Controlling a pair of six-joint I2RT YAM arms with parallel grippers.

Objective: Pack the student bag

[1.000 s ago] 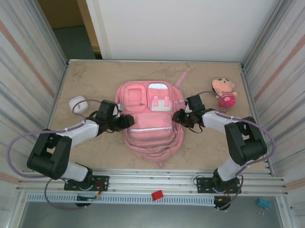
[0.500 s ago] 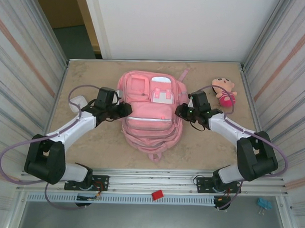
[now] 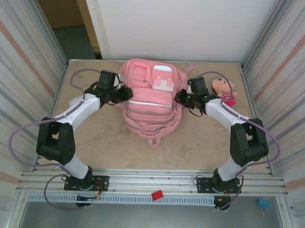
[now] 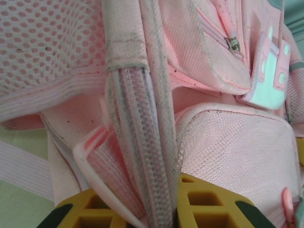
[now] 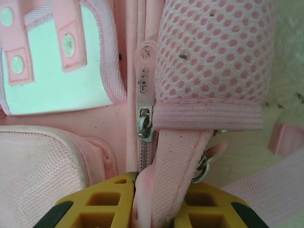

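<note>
The student bag (image 3: pixel 150 104) is held up off the desk (image 3: pixel 101 142) by both hands in the top view, front pockets facing up. Its white and clear panels are at the end nearest the back wall and its top edge points toward the arm bases. A second ago it lay around the middle of the desk. It is now clearly farther back, with its bottom close to the far edge. Both arms have stretched out with it, their elbows straighter than before.

The left hand (image 3: pixel 124 94) is pressed against the bag's left side near the middle, and the right hand (image 3: pixel 179 98) against its right side at about the same height. A small doll (image 3: pixel 224 90) in a pink dress lies just beyond the right arm. It is in the same spot as earlier, but the forearm now crosses in front of part of it.

From the left wrist, the two yellow fingers (image 4: pixel 90 213) have closed on a folded pink ribbed strap (image 4: pixel 135 142) that rises between them. The bag's mesh pocket and a white flap are behind it.

From the right wrist, the yellow fingers (image 5: pixel 95 202) are clamped on a band of pink webbing (image 5: pixel 178 161) at the bag's side. This is just below a mesh side pocket (image 5: pixel 213 52). A pink zip pull (image 5: pixel 144 78) with its metal slider hangs just to the left of the webbing, beside a white panel (image 5: pixel 52 90).
</note>
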